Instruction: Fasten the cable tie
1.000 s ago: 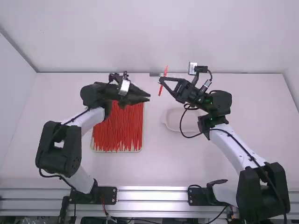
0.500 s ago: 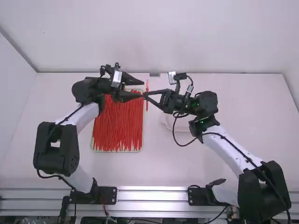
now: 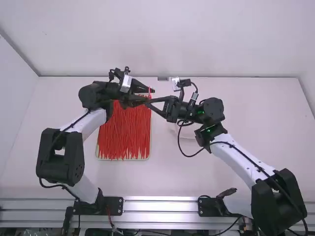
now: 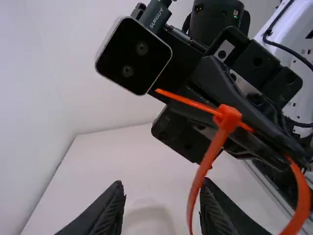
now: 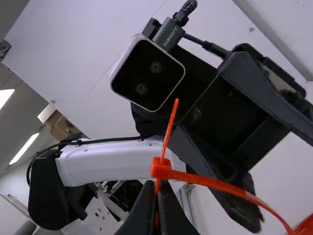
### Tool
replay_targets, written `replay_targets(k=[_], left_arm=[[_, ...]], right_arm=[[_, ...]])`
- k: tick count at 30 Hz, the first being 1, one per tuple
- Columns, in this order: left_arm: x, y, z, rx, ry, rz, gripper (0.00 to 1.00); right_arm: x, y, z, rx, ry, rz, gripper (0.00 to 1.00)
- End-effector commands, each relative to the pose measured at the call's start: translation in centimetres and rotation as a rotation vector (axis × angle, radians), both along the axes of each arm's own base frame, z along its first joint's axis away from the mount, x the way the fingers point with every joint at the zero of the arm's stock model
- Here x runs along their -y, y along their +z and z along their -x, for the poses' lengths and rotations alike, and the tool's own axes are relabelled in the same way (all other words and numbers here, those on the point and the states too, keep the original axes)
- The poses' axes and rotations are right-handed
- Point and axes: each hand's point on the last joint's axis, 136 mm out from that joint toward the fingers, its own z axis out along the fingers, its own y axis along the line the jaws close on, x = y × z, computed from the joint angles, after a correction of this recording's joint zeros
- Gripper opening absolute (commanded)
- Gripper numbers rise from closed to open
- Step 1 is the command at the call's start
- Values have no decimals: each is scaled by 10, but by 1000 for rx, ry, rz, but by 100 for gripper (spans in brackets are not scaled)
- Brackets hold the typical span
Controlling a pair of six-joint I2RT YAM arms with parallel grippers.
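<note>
The high camera sits above and behind both arm bases and looks forward and down over the whole table (image 3: pixel 256 98) from afar. Each wrist camera rides just behind its own gripper. The one behind the left gripper (image 4: pixel 162 196) and the one behind the right gripper (image 5: pixel 156 208) face each other at very close range. Both views share the cable tie (image 4: pixel 227 116) between the grippers.

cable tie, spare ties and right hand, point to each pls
cable tie (image 4: pixel 227 116): left wrist view, on its square head.
spare ties (image 3: pixel 123 135): high view, middle of the red pile.
right hand (image 5: pixel 156 191): right wrist view, between its fingertips, shut on the cable tie.
</note>
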Motion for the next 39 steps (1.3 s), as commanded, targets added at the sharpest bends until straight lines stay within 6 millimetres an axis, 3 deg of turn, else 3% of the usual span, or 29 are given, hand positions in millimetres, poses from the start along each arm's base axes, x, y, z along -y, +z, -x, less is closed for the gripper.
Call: replay_targets(k=[1, 4, 10, 15, 18, 23, 31, 39], left_arm=[[5, 15, 11, 61, -21, 1, 13], [5, 15, 12, 46, -27, -3, 1], [5, 15, 13, 26, -27, -5, 1], [5, 15, 12, 10, -26, -8, 1], [-4, 15, 7, -15, 0, -11, 1], [-15, 15, 0, -35, 36, -12, 1], [-9, 8, 4, -71, 17, -16, 2], [-6, -16, 10, -96, 5, -18, 1]], right_arm=[[0, 12, -2, 35, -13, -19, 0], [1, 11, -3, 30, -14, -14, 0], [0, 10, -1, 27, -4, -9, 0], [1, 9, 1, 43, 12, -1, 14], [11, 6, -3, 38, 21, 15, 34], [18, 2, -1, 45, 51, 37, 42], [17, 5, -4, 19, 32, 22, 48], [20, 8, -14, 15, -19, 7, 50]])
